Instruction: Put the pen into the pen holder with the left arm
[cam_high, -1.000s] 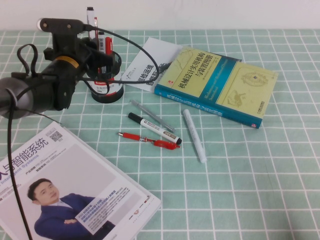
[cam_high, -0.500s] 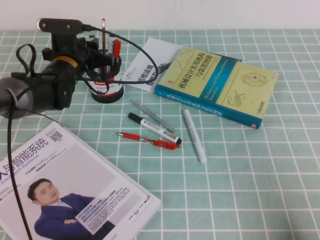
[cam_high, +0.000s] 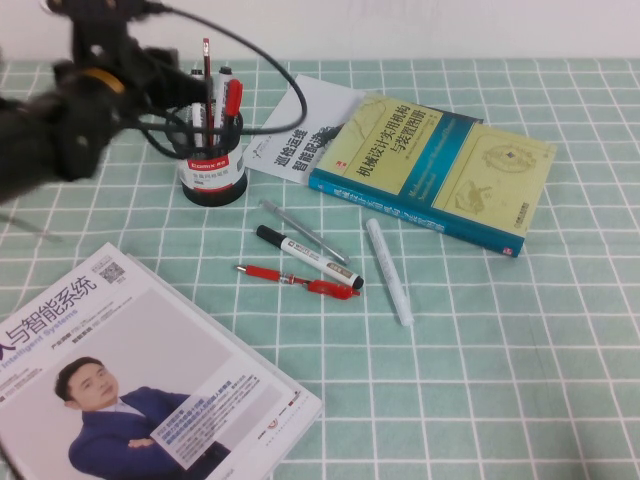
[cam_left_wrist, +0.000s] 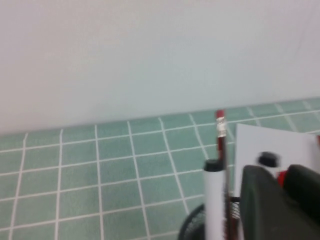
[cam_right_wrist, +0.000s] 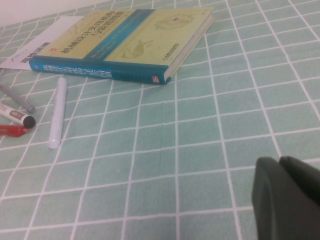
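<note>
Left tool (cam_high: 185, 85) risen, pen (cam_high: 224, 95) in pen holder (cam_high: 212, 165)

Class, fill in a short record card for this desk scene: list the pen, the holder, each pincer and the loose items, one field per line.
pen: slim white-barrelled pen with black cap stands upright in the holder
holder: round black wire-mesh cup with white band, also holding a red pencil and a red-capped pen
left pincer: beside the cup's rim, apart from the pen
right pincer: low over the checked cloth, seen only in its wrist view
loose items: labelled white marker, red pen, all-white pen
</note>
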